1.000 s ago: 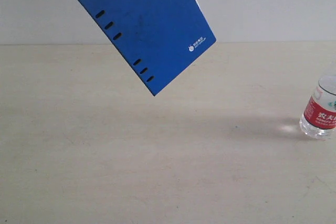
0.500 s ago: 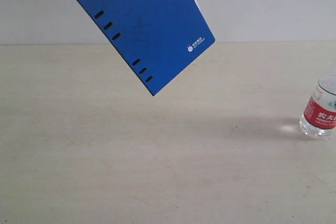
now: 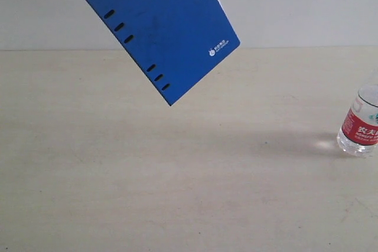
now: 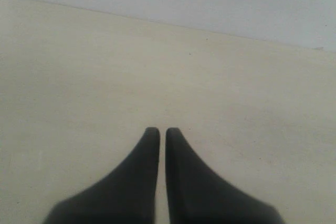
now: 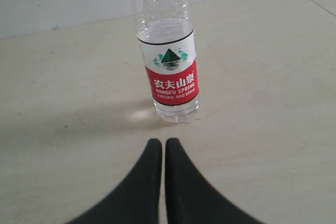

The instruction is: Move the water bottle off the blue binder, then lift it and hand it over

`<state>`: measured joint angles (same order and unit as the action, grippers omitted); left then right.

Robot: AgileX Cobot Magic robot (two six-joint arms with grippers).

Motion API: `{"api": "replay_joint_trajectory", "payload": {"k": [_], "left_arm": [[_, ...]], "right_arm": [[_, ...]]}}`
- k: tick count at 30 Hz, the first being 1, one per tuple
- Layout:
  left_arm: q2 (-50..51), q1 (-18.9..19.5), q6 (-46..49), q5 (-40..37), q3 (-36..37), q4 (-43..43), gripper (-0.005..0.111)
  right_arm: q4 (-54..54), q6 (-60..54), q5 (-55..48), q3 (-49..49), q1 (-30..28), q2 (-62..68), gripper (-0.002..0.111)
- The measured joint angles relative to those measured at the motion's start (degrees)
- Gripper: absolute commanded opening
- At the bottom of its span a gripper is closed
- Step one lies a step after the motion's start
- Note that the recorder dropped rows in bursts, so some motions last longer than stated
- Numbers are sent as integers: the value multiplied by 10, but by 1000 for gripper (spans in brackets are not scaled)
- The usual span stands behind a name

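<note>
The flat, bright-blue rectangular binder (image 3: pixel 165 33) has crept a little up and toward the left of the exterior view since a second ago, and nothing else has shifted. It hangs tilted above the pale table (image 3: pixel 177 193) with one corner pointing down. Its upper edge is cut off by the frame, so I cannot tell what holds it. It is not me. My left pincer (image 4: pixel 158 132) has its tips pressed together on nothing over bare table, and my right pincer (image 5: pixel 158 142) is likewise closed and empty. The clear plastic water bottle (image 5: pixel 169 72) with the red, white and green label stands upright on the table, well apart from the binder and just ahead of my right tips. As I judge it, nudging forward with closed tips would topple the bottle. The binder, held only at an unseen edge, could also slip down.
</note>
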<state>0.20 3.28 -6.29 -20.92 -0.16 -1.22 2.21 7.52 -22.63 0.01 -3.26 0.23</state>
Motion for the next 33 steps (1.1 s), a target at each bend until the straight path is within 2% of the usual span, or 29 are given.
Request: {"api": "replay_joint_trajectory", "payload": {"k": [33], "left_arm": [[0,0,0,0,0,12,4]], "right_arm": [[0,0,-1,0,0,0,0]]}}
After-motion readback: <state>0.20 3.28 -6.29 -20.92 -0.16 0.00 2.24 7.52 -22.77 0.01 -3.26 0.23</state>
